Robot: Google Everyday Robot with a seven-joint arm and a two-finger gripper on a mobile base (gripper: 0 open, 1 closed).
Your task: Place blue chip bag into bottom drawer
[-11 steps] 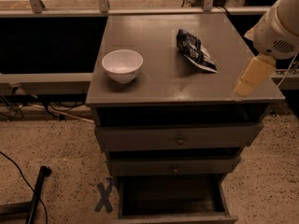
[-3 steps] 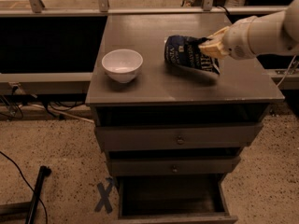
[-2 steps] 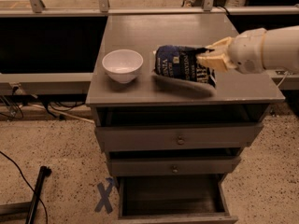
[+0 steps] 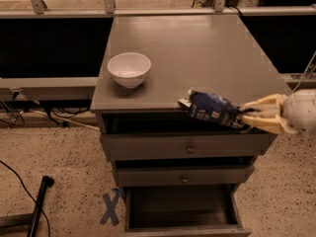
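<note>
One bag (image 4: 212,110) hangs tilted at the counter's (image 4: 197,43) front edge, its right end pinched between the jaws of the gripper (image 4: 247,115), which reaches in from the right. Below, the bottom drawer (image 4: 182,206) stands open. A bowl (image 4: 129,69) sits well apart.

No words can be read; the only sign is a blue X (image 4: 110,209) on the floor.
The gripper (image 4: 245,115) hangs at the right front edge of the cabinet (image 4: 197,48) top, pinched on the end of the blue chip bag (image 4: 211,109), which stretches left from its fingertips and bears white lettering too small to make out. The taped X lies well below the gripper, off to its left, just beside the open bottom drawer (image 4: 185,230).
</note>
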